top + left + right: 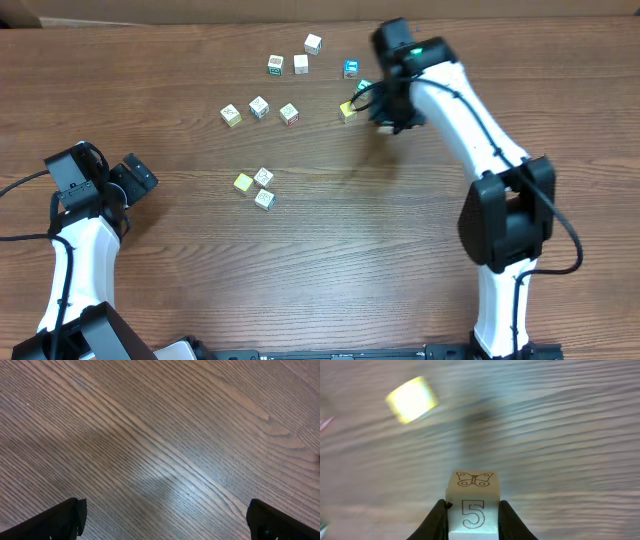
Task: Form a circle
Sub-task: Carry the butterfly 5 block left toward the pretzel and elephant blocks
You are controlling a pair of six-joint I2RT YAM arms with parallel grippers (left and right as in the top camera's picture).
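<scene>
right hand [472, 516] | clamps square-edged pale wood cube [471, 491] | grainy table [560, 435]

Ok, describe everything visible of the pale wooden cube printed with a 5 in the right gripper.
The pale wooden cube looks like light unfinished wood with rounded edges. One face bears a brown outlined 5, the face above it a brown butterfly outline. It sits square between the right gripper's black fingers, clamped on two opposite sides.
</scene>
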